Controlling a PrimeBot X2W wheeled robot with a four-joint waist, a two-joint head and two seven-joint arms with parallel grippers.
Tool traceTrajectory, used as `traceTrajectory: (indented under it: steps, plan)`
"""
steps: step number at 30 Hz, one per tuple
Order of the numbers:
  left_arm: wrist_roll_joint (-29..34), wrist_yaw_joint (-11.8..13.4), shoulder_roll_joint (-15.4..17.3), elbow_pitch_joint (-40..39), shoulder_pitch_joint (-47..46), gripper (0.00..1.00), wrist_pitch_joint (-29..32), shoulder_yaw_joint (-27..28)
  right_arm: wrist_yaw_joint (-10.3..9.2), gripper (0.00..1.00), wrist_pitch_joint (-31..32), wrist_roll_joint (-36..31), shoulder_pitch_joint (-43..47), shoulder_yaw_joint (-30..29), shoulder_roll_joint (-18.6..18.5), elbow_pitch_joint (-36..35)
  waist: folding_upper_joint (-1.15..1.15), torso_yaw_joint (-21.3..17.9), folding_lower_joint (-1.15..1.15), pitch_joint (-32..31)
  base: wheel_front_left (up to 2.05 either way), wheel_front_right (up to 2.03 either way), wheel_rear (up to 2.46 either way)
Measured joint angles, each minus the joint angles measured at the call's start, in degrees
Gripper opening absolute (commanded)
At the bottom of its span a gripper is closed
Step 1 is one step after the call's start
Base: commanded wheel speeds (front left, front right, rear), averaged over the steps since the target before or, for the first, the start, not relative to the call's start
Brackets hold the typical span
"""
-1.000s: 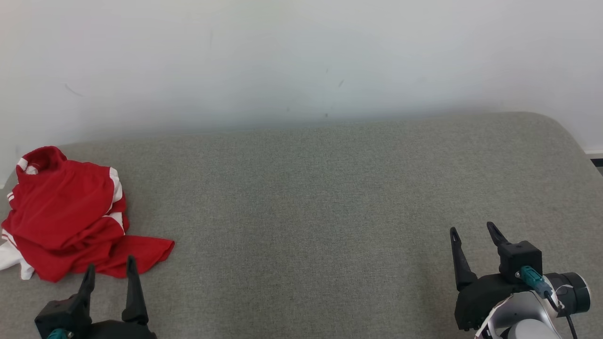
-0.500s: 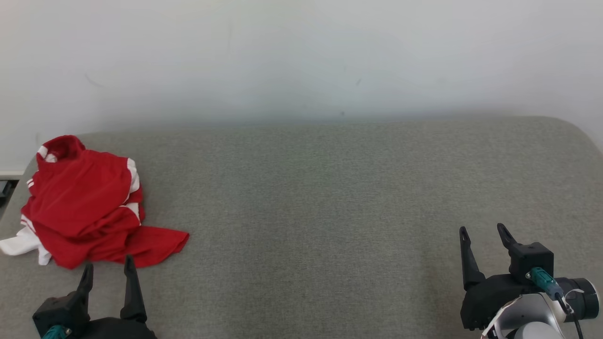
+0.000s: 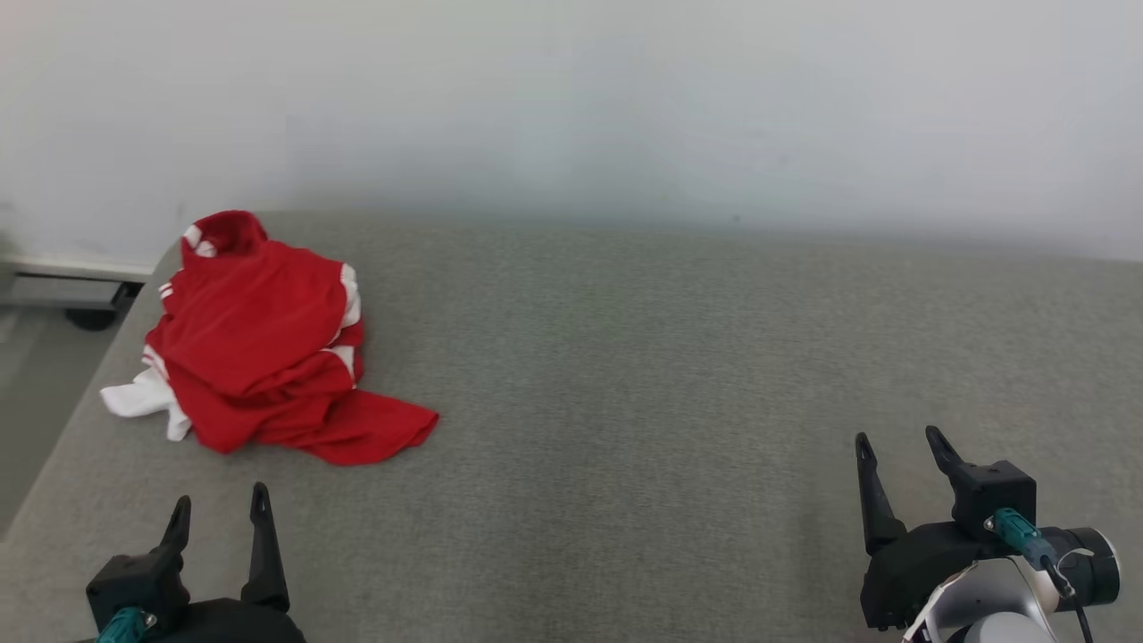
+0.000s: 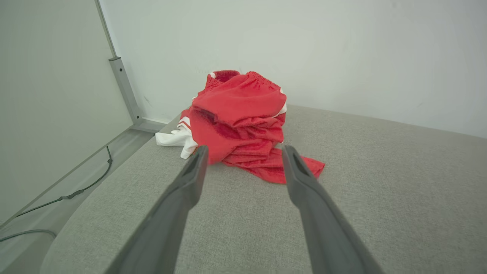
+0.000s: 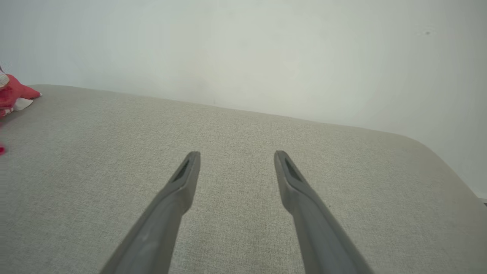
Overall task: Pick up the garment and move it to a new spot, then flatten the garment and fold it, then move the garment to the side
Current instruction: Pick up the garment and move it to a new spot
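Step in hand: first step, the pick-up, not yet begun; nothing is held
Garment point(image 3: 268, 339): red with white trim, crumpled in a layered heap at the far left of the grey fabric surface point(image 3: 643, 393), close to its left edge and not far from the wall point(image 3: 571, 98)
Long axis of heap: in the head view it runs from the gathered red band at the back down towards the near right, ending in a loose flat flap point(image 3: 384, 433); a white piece point(image 3: 134, 399) sticks out on the left side
Left gripper point(image 3: 221, 497): jaws spread wide, empty, low over the near left part of the surface
Right gripper point(image 3: 897, 437): jaws spread wide, empty, at the near right, well apart from the heap
Key relation: garment lies almost straight ahead of the left gripper, a touch to its right; in the left wrist view the heap sits framed between the two fingers, beyond the tips and not touching
Nearer arm: left, clearly; from the right wrist the garment shows just at the left border
Judgement, next move: a forward reach along the left fingers' own line, little sideways correction needed
Risk: layered cloth, so a pinch may lift one fold and leave the rest dragging near the edge
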Motion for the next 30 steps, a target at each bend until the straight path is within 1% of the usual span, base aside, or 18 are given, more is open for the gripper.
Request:
traceTrajectory:
  steps: [13, 15, 18, 20, 26, 30]
  plan:
    - [0.36, -0.01, 0.19, -0.26, -0.20, 1.00, 1.52, -0.40, 1.33, 1.00, 0.05, 1.56, -0.06, 0.79, 0.40, 1.49, 0.00, 9.33, 0.00, -0.43, 0.00, 0.00, 0.00]
    - [0.42, -0.02, 0.46, -0.26, -0.21, 1.00, 1.78, -0.25, 1.81, 1.00, 0.05, 1.87, -0.07, 0.99, 0.41, 1.62, 0.00, 10.79, 0.00, -0.59, 0.00, 0.00, 0.00]
    - [0.41, -0.02, 0.96, -0.32, -0.18, 1.00, 2.20, -0.03, 1.88, 1.00, 0.07, 1.96, -0.08, 1.58, 0.70, 1.71, 0.00, 12.87, 0.00, -0.85, 0.00, 0.00, 0.00]
    - [0.41, -0.02, 1.08, -0.43, -0.11, 1.00, 2.22, 0.07, 2.30, 1.00, 0.07, 1.96, -0.11, 2.02, 0.96, 1.71, 0.00, 14.15, 0.00, -1.00, 0.00, 0.00, 0.00]
    - [0.14, -0.02, 1.10, -1.08, 0.09, 1.00, 2.71, 0.40, 2.53, 1.00, 0.26, 2.01, -0.33, 2.65, 1.23, 2.25, 0.00, 17.10, 0.00, -1.33, 0.00, 0.00, 0.00]
    - [-0.10, -0.02, 1.13, -1.37, 0.30, 1.00, 2.71, 1.26, 2.83, 1.00, 0.49, 2.01, -0.44, 3.34, 1.38, 2.96, 0.00, 17.81, 0.00, -1.49, 0.00, 0.00, 0.00]
